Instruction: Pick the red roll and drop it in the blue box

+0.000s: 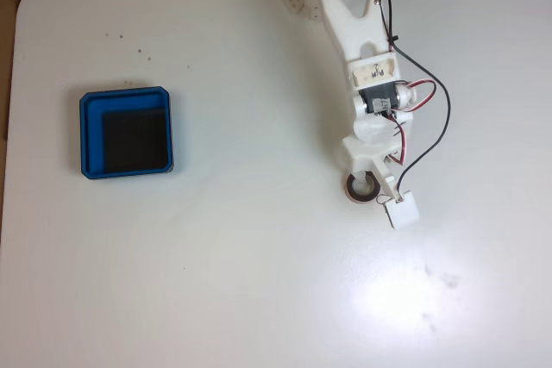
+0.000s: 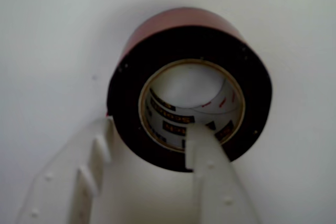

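The red roll [image 1: 356, 192] lies flat on the white table at the right of the fixed view, under the tip of the white arm. In the wrist view the red roll [image 2: 189, 38] shows a red outer side, a dark top face and a pale printed core. My gripper [image 2: 149, 127] straddles its near wall: one white finger [image 2: 207, 166] reaches into the centre hole, while the other finger [image 2: 86, 166] presses the outer side. The fingers are still part open around the wall. The gripper [image 1: 366, 185] sits right over the roll. Far to the left stands the blue box [image 1: 84, 131], with its black floor bare.
A white table [image 1: 259, 282] carries everything. The arm [image 1: 358, 23] comes down from the top edge, with black and red cables looping to its right. A small white square part [image 1: 402, 210] hangs just right of the roll. The table's rounded corner is at top left.
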Tool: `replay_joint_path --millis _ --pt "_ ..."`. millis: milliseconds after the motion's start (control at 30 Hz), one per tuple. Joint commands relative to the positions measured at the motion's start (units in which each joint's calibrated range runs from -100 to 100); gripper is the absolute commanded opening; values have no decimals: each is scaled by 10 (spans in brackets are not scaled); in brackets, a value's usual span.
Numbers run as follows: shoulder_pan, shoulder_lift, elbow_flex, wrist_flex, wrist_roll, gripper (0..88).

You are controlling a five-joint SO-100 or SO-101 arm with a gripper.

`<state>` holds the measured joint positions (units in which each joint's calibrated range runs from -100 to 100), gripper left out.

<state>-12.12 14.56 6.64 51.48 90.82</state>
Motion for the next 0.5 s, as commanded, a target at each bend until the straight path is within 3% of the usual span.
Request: replay_joint_path --millis 0,100,467 --pt "-2 -4 -42 1 3 156" --pt "-2 -4 -42 0 3 199" --pt "-2 25 -44 -7 2 208"
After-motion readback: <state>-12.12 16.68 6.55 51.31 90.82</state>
